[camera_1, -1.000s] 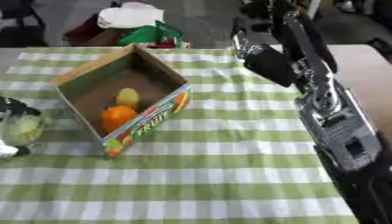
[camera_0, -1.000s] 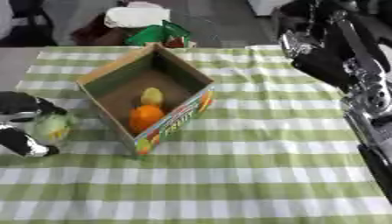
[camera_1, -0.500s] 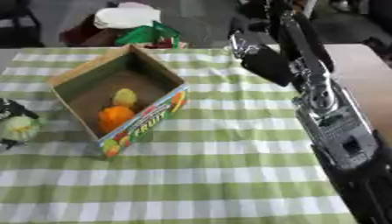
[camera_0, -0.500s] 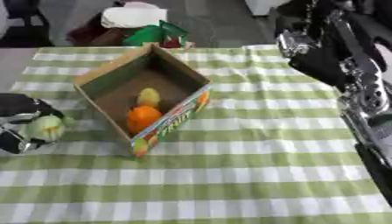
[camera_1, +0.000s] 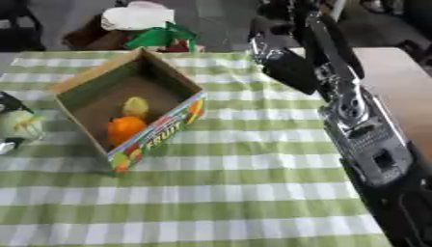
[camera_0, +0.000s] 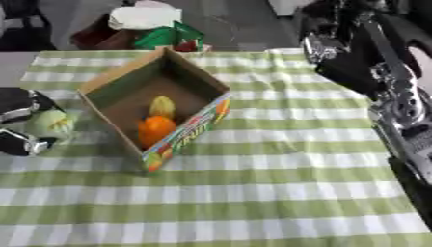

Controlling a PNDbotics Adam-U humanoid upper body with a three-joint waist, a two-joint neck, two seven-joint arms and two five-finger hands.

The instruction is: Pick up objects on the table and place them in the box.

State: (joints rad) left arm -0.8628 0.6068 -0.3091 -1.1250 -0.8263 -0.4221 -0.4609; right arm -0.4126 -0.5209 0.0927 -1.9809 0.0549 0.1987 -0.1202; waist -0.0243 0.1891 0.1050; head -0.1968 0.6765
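Observation:
An open cardboard box [camera_0: 191,76] with a fruit-printed front stands tilted on the green checked cloth, left of centre. An orange [camera_0: 155,129] and a smaller yellow fruit [camera_0: 162,106] lie inside it. At the left edge my left hand [camera_0: 19,107] is curled round a pale green round fruit [camera_0: 50,124], just left of the box and apart from its wall. My right arm [camera_1: 358,116] runs up the right side. Its dark right hand [camera_1: 290,66] hangs over the table's far right, away from the box.
A green and red packet [camera_0: 173,37] stands at the table's far edge behind the box. Beyond it a white thing [camera_0: 143,17] rests on a brown object. The checked cloth [camera_0: 253,193] stretches in front of the box.
My left hand with the pale green fruit has drawn slightly left and then shifted a little farther up the picture, staying beside the box. The right arm has barely moved.

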